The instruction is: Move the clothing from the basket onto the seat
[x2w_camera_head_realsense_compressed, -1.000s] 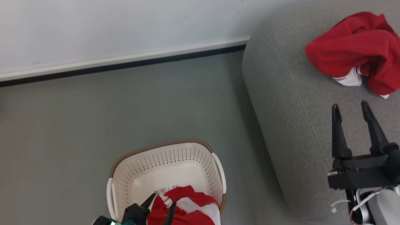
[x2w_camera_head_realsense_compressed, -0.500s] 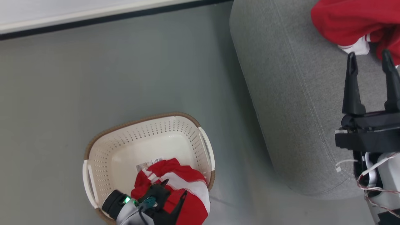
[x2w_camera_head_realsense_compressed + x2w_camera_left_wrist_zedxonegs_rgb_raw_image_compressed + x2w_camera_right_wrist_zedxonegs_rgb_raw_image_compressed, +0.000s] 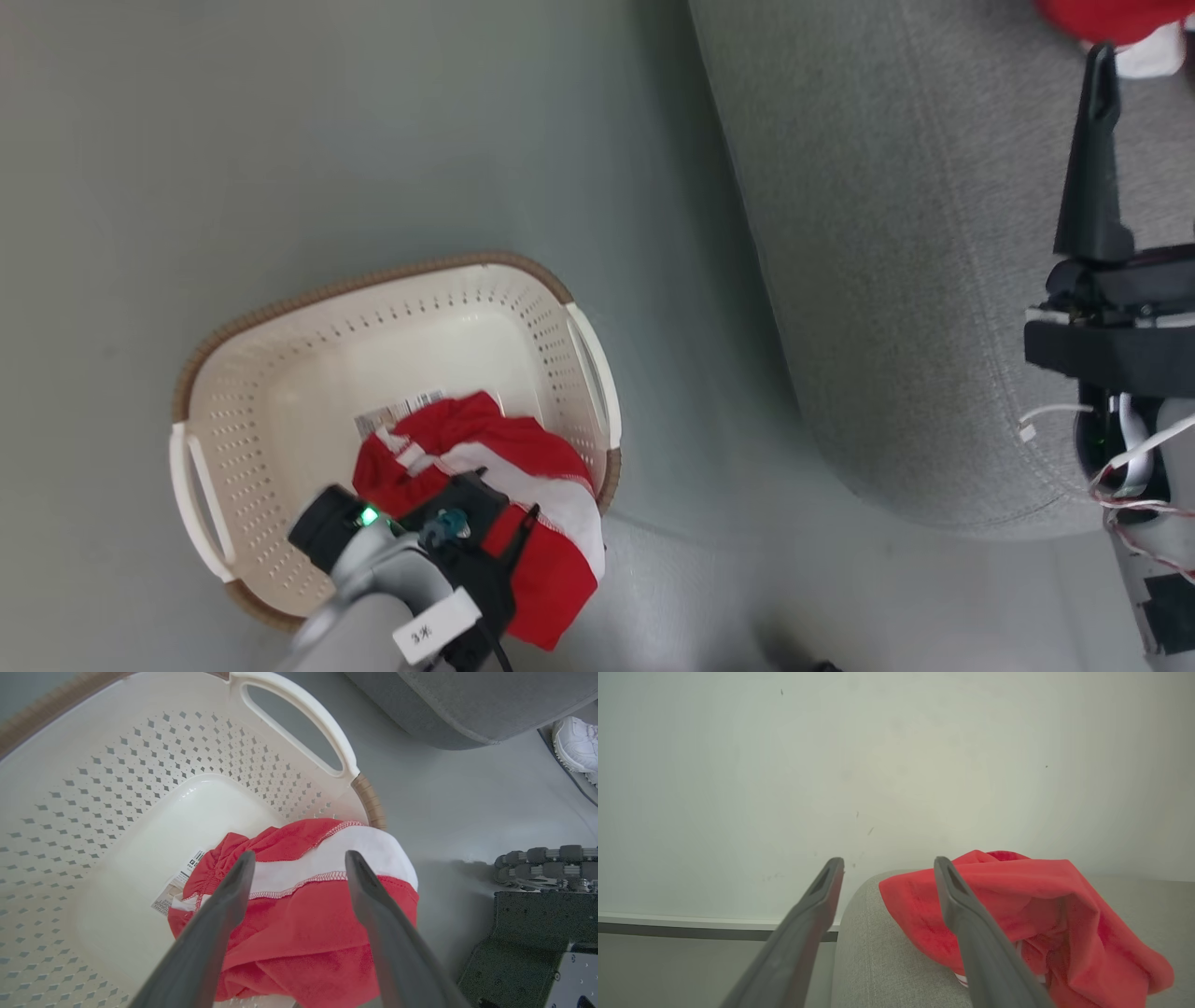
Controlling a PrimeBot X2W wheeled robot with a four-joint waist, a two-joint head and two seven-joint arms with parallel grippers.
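Observation:
The cream basket (image 3: 280, 308) stands on the grey floor left of the grey seat (image 3: 887, 233). Red and white clothing (image 3: 467, 443) lies bunched in the basket's near right corner, partly draped over the rim. My left gripper (image 3: 299, 858) hangs over that garment (image 3: 303, 914), open, the white panel running across from one finger to the other; I cannot tell whether they touch it. Another red garment (image 3: 1017, 896) lies crumpled on the seat (image 3: 887, 961). My right gripper (image 3: 888, 859) stands open just before it, nothing between its fingers (image 3: 1090, 168).
A barcode label (image 3: 180, 882) is stuck on the basket's floor beside the garment. A person's white shoe (image 3: 577, 742) and my base's dark wheel (image 3: 542, 858) sit on the floor near the basket. A pale wall with a dark skirting (image 3: 691, 931) rises behind the seat.
The head camera has tilted down, shifting the whole picture. My left gripper has reached further into the basket over the red garment. My right gripper stays open near the garment on the seat.

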